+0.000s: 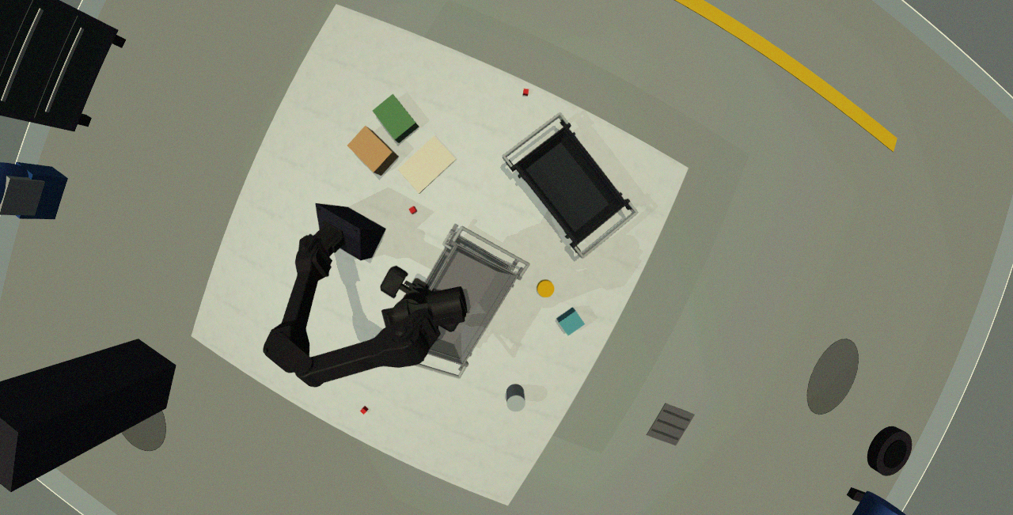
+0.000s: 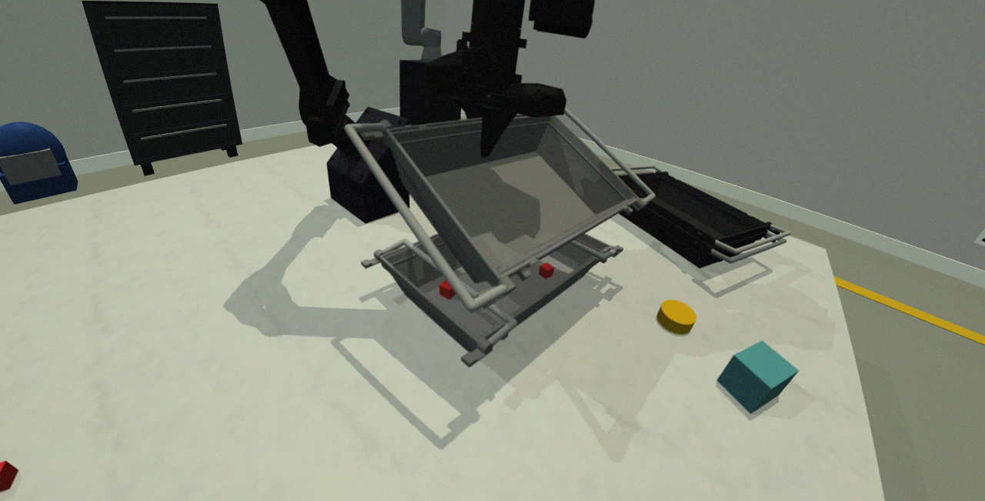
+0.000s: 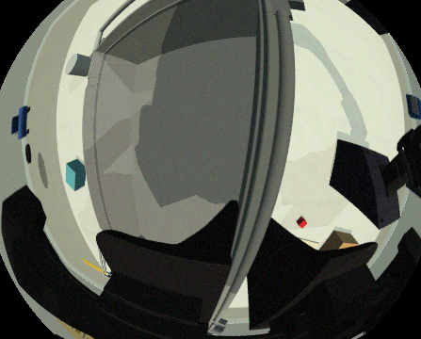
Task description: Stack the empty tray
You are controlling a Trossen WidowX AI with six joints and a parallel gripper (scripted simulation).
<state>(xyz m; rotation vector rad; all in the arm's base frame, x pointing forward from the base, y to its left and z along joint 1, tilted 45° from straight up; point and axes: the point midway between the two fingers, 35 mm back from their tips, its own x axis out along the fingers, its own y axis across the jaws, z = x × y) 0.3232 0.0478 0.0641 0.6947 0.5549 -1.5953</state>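
The empty grey tray (image 1: 481, 285) (image 2: 516, 202) (image 3: 201, 118) hangs in the air above the loaded tray, its bars swung out over its ends. It is tilted, its near long side lower in the exterior view. My gripper (image 2: 485, 127) (image 3: 240, 207) is shut on its far long wall, one finger inside. The loaded tray (image 2: 426, 306) stands on the table, partly hidden behind the held one. Its near bar (image 2: 501, 312) and far bar (image 2: 591, 247) lie in across its top. Two red blocks (image 2: 446, 289) (image 2: 545, 270) show inside it.
A black tray (image 1: 574, 183) with wire bars stands beyond. A yellow disc (image 1: 544, 288) (image 2: 676, 316), a teal block (image 1: 570, 321) (image 2: 757, 374) and a grey cylinder (image 1: 515, 399) stand on one side. An orange block (image 1: 369, 149) and a green block (image 1: 393, 115) stand past the arm's base.
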